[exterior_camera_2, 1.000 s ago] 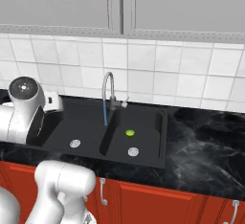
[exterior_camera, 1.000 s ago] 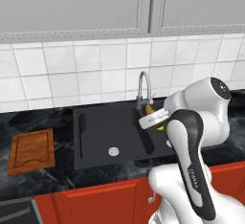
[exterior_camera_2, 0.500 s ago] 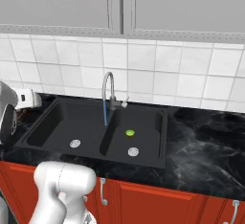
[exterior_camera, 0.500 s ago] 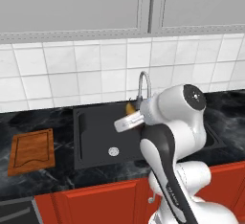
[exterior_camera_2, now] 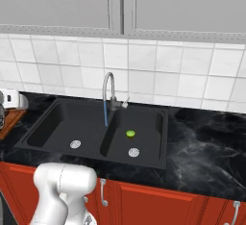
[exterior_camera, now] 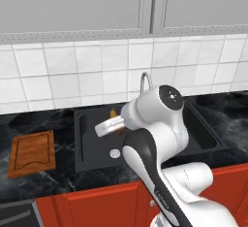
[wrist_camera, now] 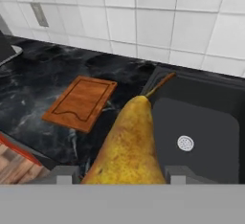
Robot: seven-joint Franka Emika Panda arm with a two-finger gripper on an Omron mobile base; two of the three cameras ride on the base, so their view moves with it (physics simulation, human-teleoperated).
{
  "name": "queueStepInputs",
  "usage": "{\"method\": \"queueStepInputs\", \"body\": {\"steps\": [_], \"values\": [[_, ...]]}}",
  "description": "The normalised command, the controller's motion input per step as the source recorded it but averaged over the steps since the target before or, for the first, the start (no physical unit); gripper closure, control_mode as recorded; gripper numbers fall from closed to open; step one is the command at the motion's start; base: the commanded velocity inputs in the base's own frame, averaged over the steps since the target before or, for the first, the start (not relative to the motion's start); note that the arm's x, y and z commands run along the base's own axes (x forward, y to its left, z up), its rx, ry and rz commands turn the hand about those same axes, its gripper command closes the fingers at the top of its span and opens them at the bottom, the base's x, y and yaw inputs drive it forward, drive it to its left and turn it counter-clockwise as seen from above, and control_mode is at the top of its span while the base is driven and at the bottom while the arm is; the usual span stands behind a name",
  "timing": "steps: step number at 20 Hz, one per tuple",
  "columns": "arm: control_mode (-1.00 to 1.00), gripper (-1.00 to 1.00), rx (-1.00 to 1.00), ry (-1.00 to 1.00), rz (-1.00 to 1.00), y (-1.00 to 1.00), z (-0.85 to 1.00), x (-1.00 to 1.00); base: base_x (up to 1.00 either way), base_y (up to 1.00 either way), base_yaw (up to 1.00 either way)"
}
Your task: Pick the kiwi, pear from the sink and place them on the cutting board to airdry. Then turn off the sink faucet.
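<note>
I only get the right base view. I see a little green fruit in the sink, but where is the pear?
Observer: The yellow-brown pear sits clamped in the jaws, stem pointing away from the hand.
Operator: Is it over the board?
Observer: No. The left base view shows the hand above the left basin of the matte black double-basin sink.
Operator: Where is the board?
Observer: The flat reddish-brown wooden cutting board lies on the counter left of the sink, with no fruit on it.
</note>
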Motion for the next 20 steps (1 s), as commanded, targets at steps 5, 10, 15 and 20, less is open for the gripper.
{"method": "queueStepInputs", "body": {"steps": [5, 10, 15, 20], "values": [[-1.0, 1.0, 0.0, 0.06, 0.0, 0.56, 0.0, 0.0, 0.0, 0.0, 0.0], [-1.0, 1.0, -0.02, 0.0, 0.0, 0.56, -0.2, 0.0, 0.0, 0.0, 0.0], [-1.0, 1.0, 0.0, 0.0, -0.02, 0.46, -0.14, 0.02, 0.0, 0.0, 0.0], [-1.0, 1.0, 0.0, 0.0, -0.03, 0.5, -0.03, 0.16, 0.0, 0.0, 0.0]]}}
